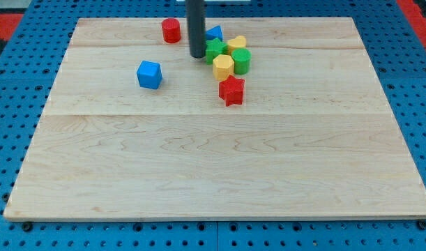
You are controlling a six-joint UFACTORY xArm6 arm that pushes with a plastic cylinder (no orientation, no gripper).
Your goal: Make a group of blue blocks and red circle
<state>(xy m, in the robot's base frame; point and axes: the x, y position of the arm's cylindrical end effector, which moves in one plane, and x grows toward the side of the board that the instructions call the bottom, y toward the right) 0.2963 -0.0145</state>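
Camera view shows a pale wooden board (pixel 219 174) lying on a blue perforated table (pixel 3 104), with all the blocks gathered in the far half of the board. The arm ends in a dark rod that comes down from the far edge, and the tip (pixel 197 56) rests on the board just left of the central cluster; there is no gripper on this arm, so nothing opens or closes.

The red circle (pixel 171 30), a short red cylinder, stands far and to the left of the tip, clearly apart from it. The blue cube (pixel 149 74) sits alone, nearer the camera and well to the left of the tip. The second blue block (pixel 214 33), an angular shape partly hidden behind the rod, lies just to the right of the rod on its far side, so close that touching cannot be ruled out.

Right of the tip sits a tight cluster: a green block (pixel 214 50) just beside the tip, a yellow block (pixel 236 44) farther right, a green cylinder (pixel 241 61), and a yellow hexagonal block (pixel 223 67) nearer the camera. A red star-shaped block (pixel 231 90) lies nearest of the cluster, just in front of the yellow hexagonal block
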